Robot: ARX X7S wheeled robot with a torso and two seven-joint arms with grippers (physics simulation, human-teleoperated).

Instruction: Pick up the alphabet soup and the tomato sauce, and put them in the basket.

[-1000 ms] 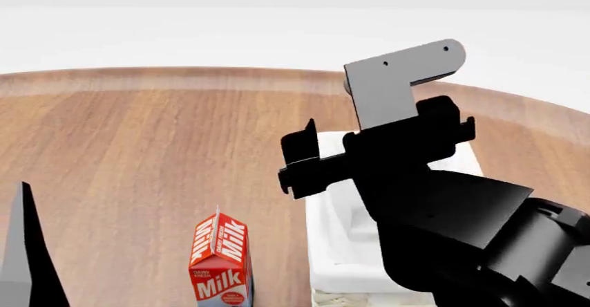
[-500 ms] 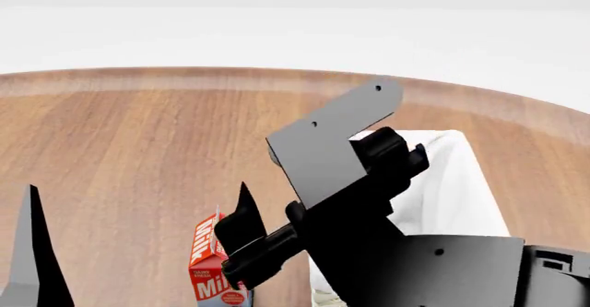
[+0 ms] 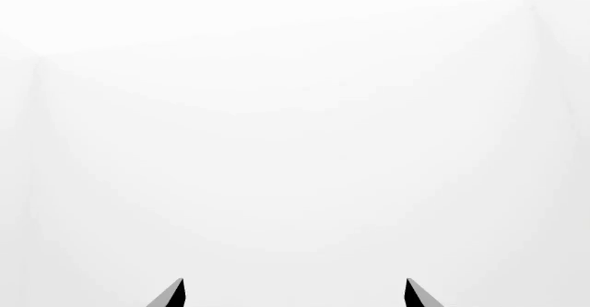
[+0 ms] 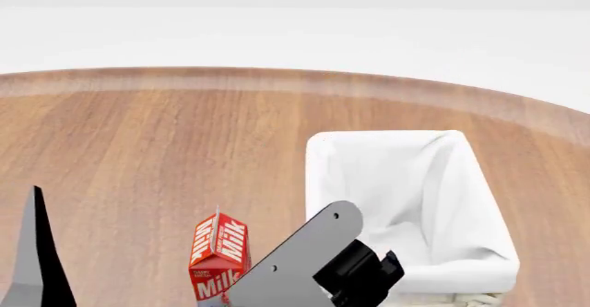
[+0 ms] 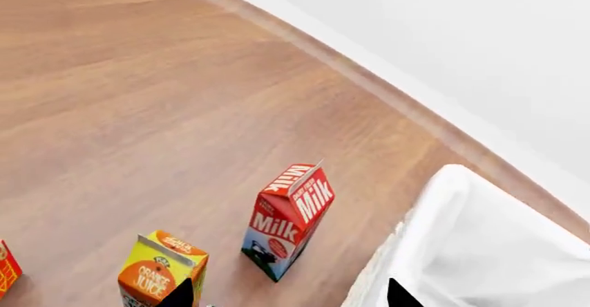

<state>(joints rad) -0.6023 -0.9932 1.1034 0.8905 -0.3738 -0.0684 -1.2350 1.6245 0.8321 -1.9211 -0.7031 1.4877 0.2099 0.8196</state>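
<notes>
The basket [image 4: 410,203] stands on the right part of the round wooden table [image 4: 138,148], its white cloth lining folded over the rim. Inside it only cloth shows; the alphabet soup and the tomato sauce are not visible in any view.

The right arm is low at the near edge of the head view, its grey bracket tilted, just beside the near left corner of the basket. The right gripper [image 5: 286,294] shows only two dark fingertips with a clear gap between them and nothing held.

Left of the basket stands a red milk carton [image 4: 220,254], upright. An orange juice carton [image 5: 163,269] stands nearer.

The left gripper [image 3: 293,293] has its tips spread apart, facing plain white.
</notes>
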